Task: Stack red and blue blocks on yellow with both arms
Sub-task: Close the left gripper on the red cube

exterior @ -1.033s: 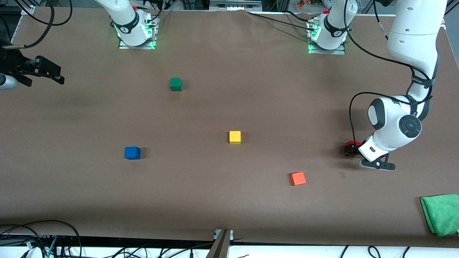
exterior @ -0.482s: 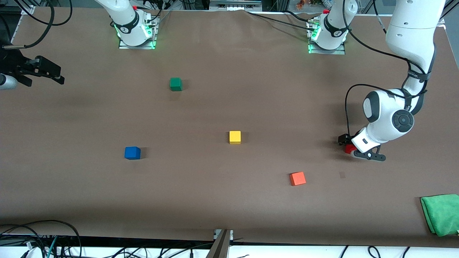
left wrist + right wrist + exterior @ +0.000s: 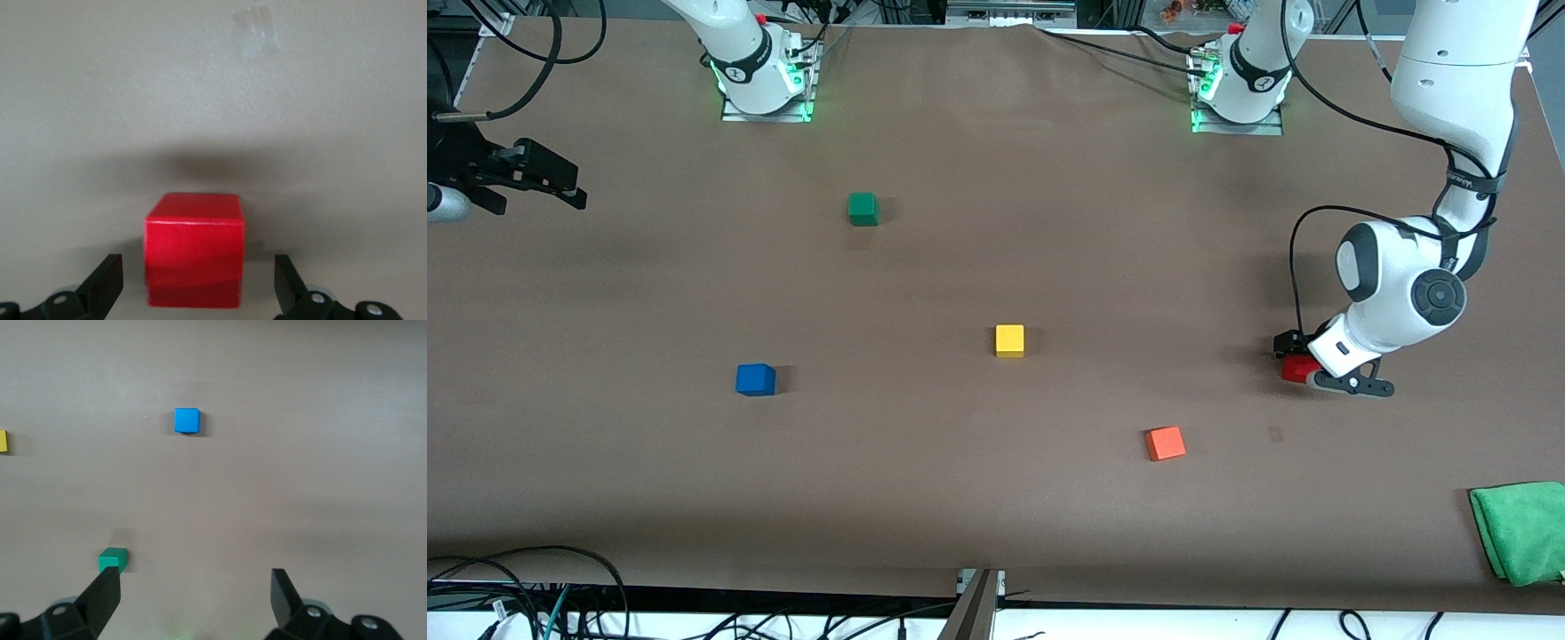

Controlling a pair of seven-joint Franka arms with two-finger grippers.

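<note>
Brown table [image 3: 978, 498]: left gripper [image 3: 1303, 364] had shifted and was still moving, jaws wide, straddling red block [image 3: 194, 248], not yet clamped. Right gripper [image 3: 193, 600] waited, spread.

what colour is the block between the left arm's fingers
Deep red: the block between the left tool fingers shows best in the left wrist view.

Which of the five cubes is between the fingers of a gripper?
The red cube: it sits between the left gripper's open fingers; the others lie alone.
</note>
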